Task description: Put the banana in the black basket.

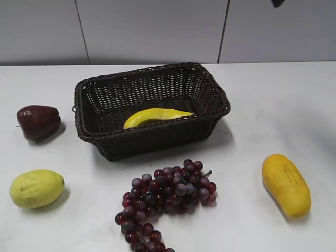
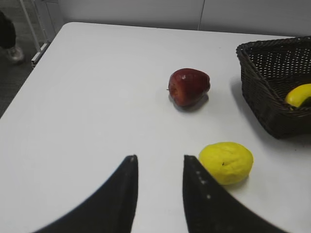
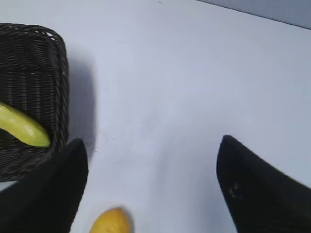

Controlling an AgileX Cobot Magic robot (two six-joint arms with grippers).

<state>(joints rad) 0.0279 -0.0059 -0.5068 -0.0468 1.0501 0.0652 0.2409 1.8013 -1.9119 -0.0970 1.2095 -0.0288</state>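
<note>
- While hovering above bare tabletop (image 3: pixel 160 73), right pincer (image 3: pixel 150 189) spread wide and released, clutching nothing, mango (image 3: pixel 111 222) just beneath.
- Left pincer (image 2: pixel 160 194) parted too and unladen, raised over the left side, lemon (image 2: pixel 226 161) just beside its right finger.
- Banana (image 1: pixel 155 116) inside black basket (image 1: pixel 152 142), along the near wall.
- Open room toward the right edge.

Showing 1 banana (image 1: pixel 155 116), lying in 1 black basket (image 1: pixel 152 79); sitting on table: 1 red apple (image 1: pixel 38 122), 1 lemon (image 1: pixel 35 188), 1 mango (image 1: pixel 286 185), 1 grape bunch (image 1: pixel 168 197).
</note>
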